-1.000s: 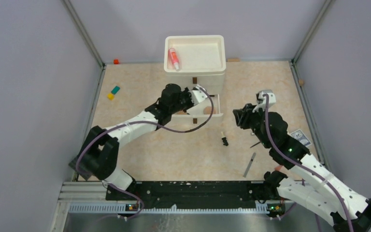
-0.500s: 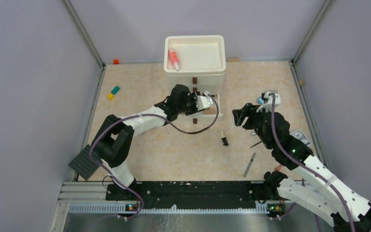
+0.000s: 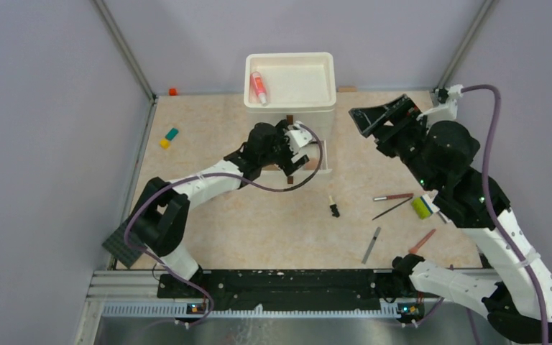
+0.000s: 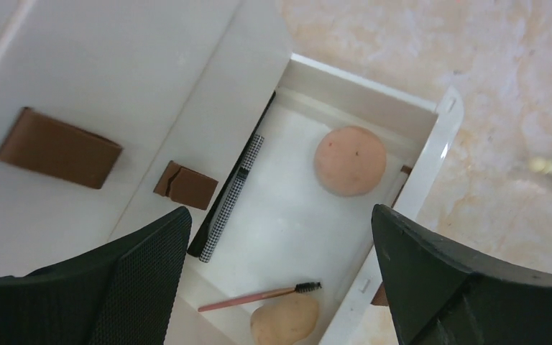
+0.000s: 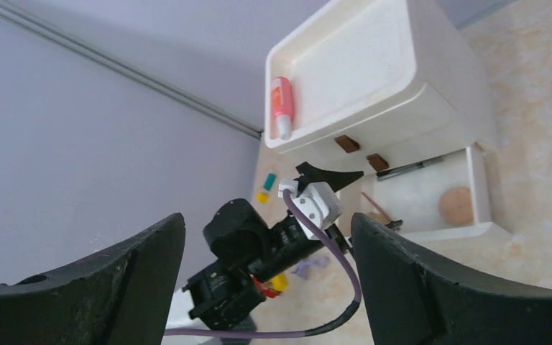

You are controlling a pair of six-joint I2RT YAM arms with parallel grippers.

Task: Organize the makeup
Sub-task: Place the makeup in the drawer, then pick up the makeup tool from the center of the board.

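Observation:
The white drawer unit (image 3: 316,118) stands at the back, with a pink spray bottle (image 3: 258,86) lying in its top tray. My left gripper (image 3: 295,147) hovers open over the pulled-out drawer (image 4: 431,154). In that drawer lie two peach sponges (image 4: 350,161), a pink brush (image 4: 259,296) and a checkered pencil (image 4: 233,194). My right gripper (image 3: 379,117) is raised at the back right, open and empty. On the table lie thin pencils (image 3: 393,196), a grey stick (image 3: 371,245), a pink pencil (image 3: 422,241) and a small black item (image 3: 334,209).
Coloured blocks (image 3: 168,136) lie at the left, and a small orange one (image 3: 172,91) sits by the back wall. A dark studded plate (image 3: 123,244) is by the left arm's base. A yellow-green object (image 3: 422,208) lies under the right arm. Walls enclose three sides.
My left gripper went from shut to wide open over the drawer. The right arm rose and swung to the back right while opening, uncovering pencils on the table.

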